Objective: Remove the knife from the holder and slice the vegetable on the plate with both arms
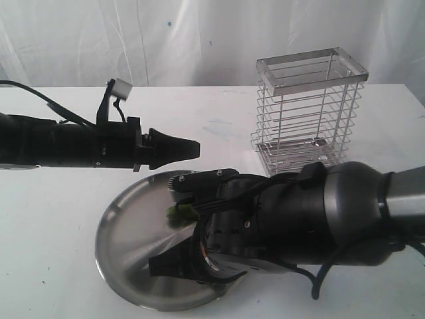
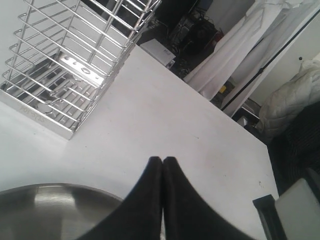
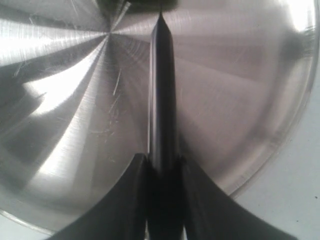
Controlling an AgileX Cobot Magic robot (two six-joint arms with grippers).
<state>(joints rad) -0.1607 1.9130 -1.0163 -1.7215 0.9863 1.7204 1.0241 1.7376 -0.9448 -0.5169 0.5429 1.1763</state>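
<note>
— If we begin with containers, what sits on the plate (image 1: 126,229)?
— One vegetable (image 1: 178,214), near the knife (image 3: 161,90) tip. Right gripper (image 3: 163,170): clamped on knife, over plate. Left gripper (image 2: 162,161): closed, empty, above plate's rim. Holder (image 1: 309,109): apart from plate; stamped lettering on base, unreadable.

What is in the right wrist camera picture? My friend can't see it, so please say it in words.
The right gripper pinches a slim dark knife, seen edge-on, its pointed tip reaching out over a shiny brushed-steel plate. A corner of white table shows beyond the plate's rim.
</note>
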